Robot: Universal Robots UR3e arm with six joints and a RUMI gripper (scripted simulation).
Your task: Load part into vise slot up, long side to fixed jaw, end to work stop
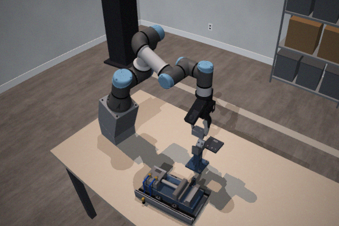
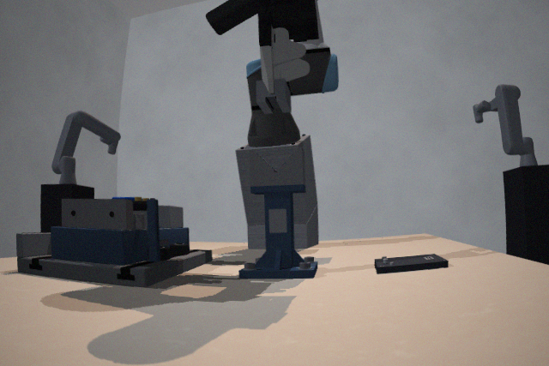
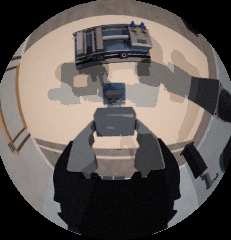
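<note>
My gripper is shut on the grey block, one finger at each end. The block hangs in the air above and a little behind the V-block, which stands on a blue pedestal. A dark notch shows on the block's lower side in the exterior view. The vise is open, with a gap between the fixed jaw and the rod-side jaw. The work stop is too small to make out clearly.
The dark infeed plate lies beside the pedestal, without a block. The air cylinder with blue hoses stands at the vise's other end. An upright blue bracket rises at the vise's side facing the pedestal.
</note>
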